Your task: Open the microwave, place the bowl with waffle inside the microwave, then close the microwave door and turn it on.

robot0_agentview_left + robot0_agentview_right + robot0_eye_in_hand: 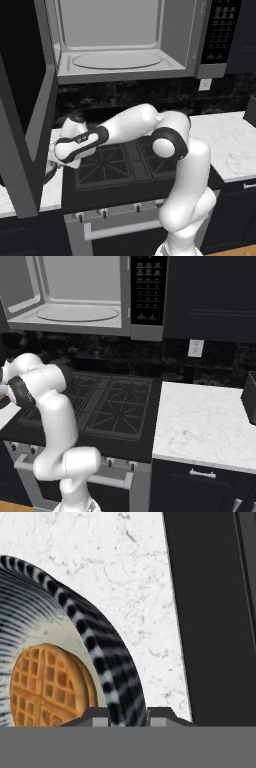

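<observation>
While fingers (129, 716) pinch striped bowl (107, 657) rim

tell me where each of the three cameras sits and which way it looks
Left base view: behind the arm's left, looking forward over the stove at the open microwave; arm at lower right.
Right base view: behind its right, same stove and microwave; arm at lower left.
Hand view: on the hand, looking along the gripper, closed on the bowl rim, with the waffle inside.

Microwave door (22, 125) open, arm low-left
</observation>
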